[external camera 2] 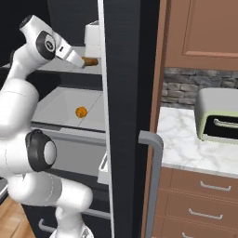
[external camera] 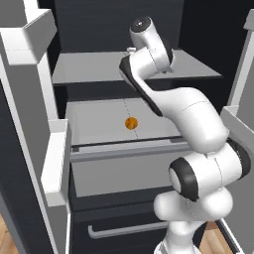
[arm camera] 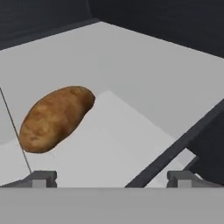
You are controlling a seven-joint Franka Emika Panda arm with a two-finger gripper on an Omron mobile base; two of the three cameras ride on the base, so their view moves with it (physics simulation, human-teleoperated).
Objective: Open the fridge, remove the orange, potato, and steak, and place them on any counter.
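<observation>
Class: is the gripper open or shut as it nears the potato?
Open: the gripper has its tips wide apart, holding nothing; the potato lies ahead.

Arm (external camera: 191,124): glossy white rounded link shells, dark grey-black joint rings, circular end caps. Gripper (arm camera: 111,178): two small dark grey blocky fingertips (arm camera: 40,178), squared tops.

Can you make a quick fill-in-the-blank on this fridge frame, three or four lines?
1. The small bright orange ball lies on the fridge shelf ____ the one that holds the brown oval potato.
2. The gripper has its fingers ____, with nothing between them.
3. The tall black fridge has its doors ____.
4. The pale green appliance sits on the white ____ counter.

Missing words: below; open; open; marble
</observation>
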